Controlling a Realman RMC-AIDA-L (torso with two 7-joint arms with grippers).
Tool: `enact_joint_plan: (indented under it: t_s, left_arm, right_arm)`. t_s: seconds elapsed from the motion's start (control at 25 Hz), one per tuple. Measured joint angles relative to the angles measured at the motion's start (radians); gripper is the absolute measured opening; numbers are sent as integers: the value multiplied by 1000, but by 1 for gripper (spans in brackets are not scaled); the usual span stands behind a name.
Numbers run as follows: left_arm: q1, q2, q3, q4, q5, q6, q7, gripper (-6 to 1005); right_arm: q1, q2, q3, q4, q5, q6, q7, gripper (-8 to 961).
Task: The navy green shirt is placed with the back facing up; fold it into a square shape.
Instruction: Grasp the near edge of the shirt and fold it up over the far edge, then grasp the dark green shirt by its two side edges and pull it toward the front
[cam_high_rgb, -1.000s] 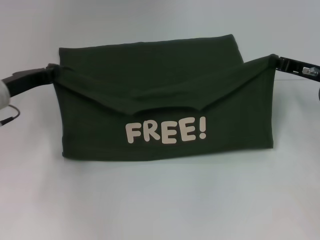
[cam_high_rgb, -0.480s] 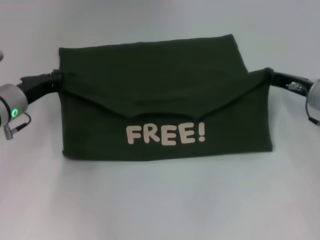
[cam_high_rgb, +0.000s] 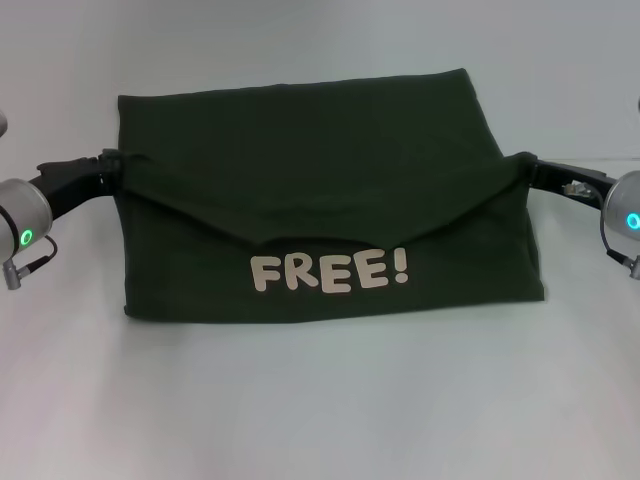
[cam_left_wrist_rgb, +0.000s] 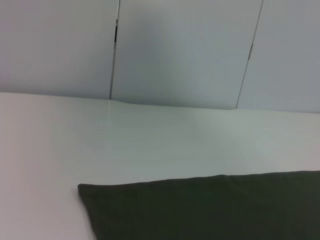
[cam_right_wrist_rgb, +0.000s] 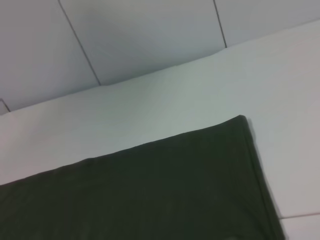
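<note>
The head camera is looking forward and down at the white table (cam_high_rgb: 320, 400), taking in the whole folded navy green shirt (cam_high_rgb: 320, 190). Both wrist cameras are sitting low and close, facing across the table toward the panelled wall (cam_left_wrist_rgb: 180, 50), each sharing only the shirt's far edge.

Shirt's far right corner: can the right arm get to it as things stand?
Probably yes. That corner of the shirt lies flat on the table with nothing over or beside it. The right gripper, pinching the fold's right end, would have to release it first.
</note>
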Motion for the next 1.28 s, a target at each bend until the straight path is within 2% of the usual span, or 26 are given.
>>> enact_joint_plan:
  t_s: [0.2, 0.24, 0.32, 0.52, 0.56, 0.76, 0.96, 1.08, 1.28]
  left_arm:
    - [7, 0, 1, 5, 4, 0, 0, 53]
    - [9, 0, 1, 9, 2, 0, -2, 54]
    - [17, -2, 1, 23, -1, 1, -17, 134]
    - [67, -25, 1, 126, 0, 58, -115, 345]
    - [79, -30, 1, 145, 0, 80, -130, 392]
    - [179, -49, 29, 260, -4, 326, -214, 584]
    - [270, -55, 92, 315, 2, 460, -236, 762]
    - [316, -60, 131, 340, 3, 470, -229, 879]
    - [371, -65, 185, 344, 10, 452, -164, 877]
  right_arm:
    - [-7, 1, -11, -8, -2, -4, 1, 55]
    - [-10, 1, -12, -11, -3, -6, 3, 131]
    - [-16, -2, -12, -17, -2, -14, 6, 283]
    - [-42, 1, -9, -52, 0, -41, 13, 395]
    - [-59, 1, -6, -71, 0, -80, 24, 418]
    - [-99, -6, -10, -99, 0, -208, 60, 530]
    - [-156, -12, -2, -137, 0, -398, 101, 735]
    - [-176, -6, 1, -144, 2, -457, 118, 757]
    - [-202, 10, 1, -144, 45, -472, 123, 779]
